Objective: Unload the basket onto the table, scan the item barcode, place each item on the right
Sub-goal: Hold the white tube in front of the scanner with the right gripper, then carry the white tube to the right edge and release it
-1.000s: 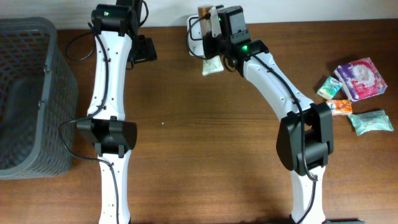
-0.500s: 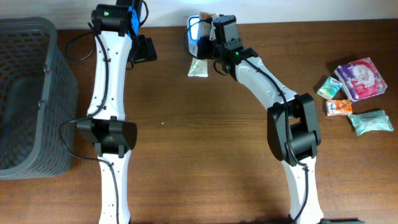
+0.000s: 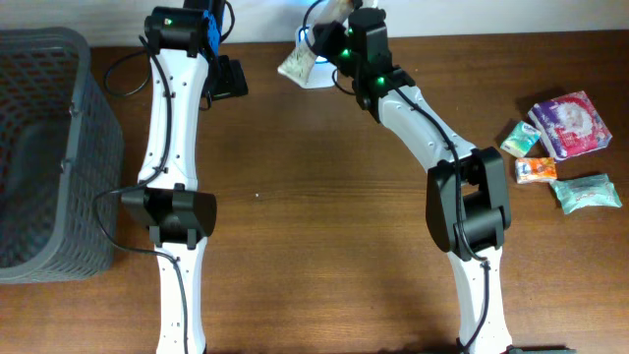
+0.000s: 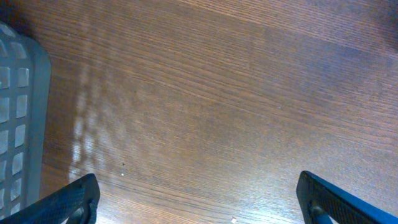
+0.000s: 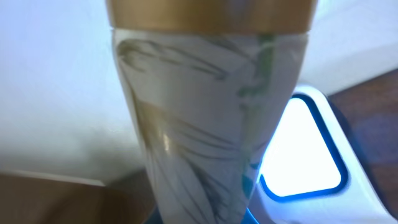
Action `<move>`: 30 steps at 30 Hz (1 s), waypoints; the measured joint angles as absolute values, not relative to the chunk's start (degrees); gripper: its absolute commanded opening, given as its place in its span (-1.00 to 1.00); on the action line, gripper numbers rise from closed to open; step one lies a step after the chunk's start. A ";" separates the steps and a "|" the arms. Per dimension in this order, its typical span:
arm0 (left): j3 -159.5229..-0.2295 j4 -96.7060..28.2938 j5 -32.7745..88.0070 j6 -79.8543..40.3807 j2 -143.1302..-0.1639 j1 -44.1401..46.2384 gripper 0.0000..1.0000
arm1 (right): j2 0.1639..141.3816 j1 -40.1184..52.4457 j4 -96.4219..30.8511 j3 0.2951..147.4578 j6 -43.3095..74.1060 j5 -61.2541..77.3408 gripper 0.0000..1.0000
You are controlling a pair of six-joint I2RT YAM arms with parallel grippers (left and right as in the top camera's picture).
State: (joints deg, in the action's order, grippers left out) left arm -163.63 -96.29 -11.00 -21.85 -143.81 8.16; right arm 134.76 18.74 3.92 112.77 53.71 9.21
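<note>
Overhead, a grey basket fills the left edge of the counter. Four packets lie in a loose group at the far right, well apart from everything else: a pink one, a small green one, an orange one and a teal one. The left arm runs up the left side. The right arm reaches to the back edge, where its jaws are clenched on a pale packet. The packet hangs tilted just beside the white scanner and hides part of it.

From the left wrist, bare wood shows, with a corner of the basket at the left. The left jaws are released, dark fingertips wide apart with nothing between them.

From the right wrist, the packet, white with green leaf markings and a gold band on top, fills the middle of the frame. The right jaws themselves are mostly hidden by the packet, their edges just showing at the bottom. The scanner's lit, blue-rimmed window sits behind it to the right, partly covered.
</note>
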 measured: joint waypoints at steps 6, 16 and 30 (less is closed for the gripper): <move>-163.63 -96.29 -11.00 -21.85 -143.81 8.16 0.98 | 135.52 18.72 3.64 113.06 60.95 7.51 -0.90; -163.63 -96.29 -11.00 -21.85 -143.81 8.16 0.98 | 137.64 18.72 -2.76 113.06 64.93 18.33 -0.88; -163.63 -96.31 -11.03 -21.82 -143.81 8.16 0.98 | 136.27 9.87 -15.90 113.36 60.93 27.38 -0.92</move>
